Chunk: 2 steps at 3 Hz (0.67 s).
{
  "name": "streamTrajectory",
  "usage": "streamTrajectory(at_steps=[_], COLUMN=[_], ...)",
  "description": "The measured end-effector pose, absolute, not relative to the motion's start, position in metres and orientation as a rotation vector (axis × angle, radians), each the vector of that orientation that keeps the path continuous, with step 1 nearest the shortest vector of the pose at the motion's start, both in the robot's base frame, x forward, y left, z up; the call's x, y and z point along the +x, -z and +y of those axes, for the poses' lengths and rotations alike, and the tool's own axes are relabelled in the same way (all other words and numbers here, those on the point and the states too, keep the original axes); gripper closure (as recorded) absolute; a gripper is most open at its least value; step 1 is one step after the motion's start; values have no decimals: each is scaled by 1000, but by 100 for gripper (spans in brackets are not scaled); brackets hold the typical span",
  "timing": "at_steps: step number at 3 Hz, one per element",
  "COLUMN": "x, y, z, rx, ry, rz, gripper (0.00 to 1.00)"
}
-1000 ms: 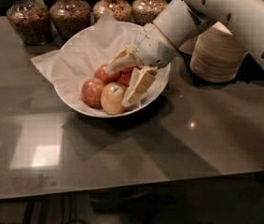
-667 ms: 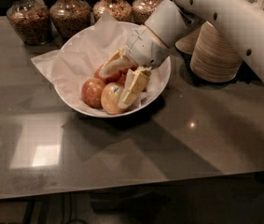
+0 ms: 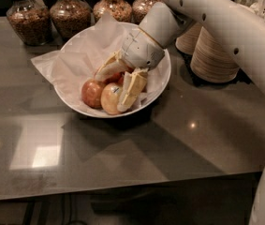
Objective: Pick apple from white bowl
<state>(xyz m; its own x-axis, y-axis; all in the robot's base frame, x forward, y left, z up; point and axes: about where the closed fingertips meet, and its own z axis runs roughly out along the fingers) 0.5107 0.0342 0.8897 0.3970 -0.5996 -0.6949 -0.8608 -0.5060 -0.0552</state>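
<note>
The white bowl [image 3: 162,78], lined with crumpled white paper, stands at the middle of the dark table. The pale yellow apple [image 3: 109,99] with a small dark sticker lies at the bowl's front, next to a redder apple [image 3: 92,93] on its left. Another red apple [image 3: 116,77] lies behind them. My gripper [image 3: 110,92] reaches down into the bowl from the upper right, open. One finger [image 3: 105,69] lies above the apples. The other finger [image 3: 132,90] lies against the right side of the pale apple. The pale apple sits between the two fingers.
Several glass jars of brown grains [image 3: 70,14] line the back edge behind the bowl. A stack of small off-white paper bowls [image 3: 212,55] stands to the right, under my arm. The table's front edge runs near the bottom.
My gripper has barely moved, and its open fingers still lie around the pale apple. The apples have not moved.
</note>
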Motion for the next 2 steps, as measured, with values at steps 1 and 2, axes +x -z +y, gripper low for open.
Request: streamTrajectory(at_steps=[1,2], x=[509,507], y=[-883,-876], z=[22,9], rx=[-2258,-2252], ry=[-871,-853], rz=[1286,1313], gripper=[34,33])
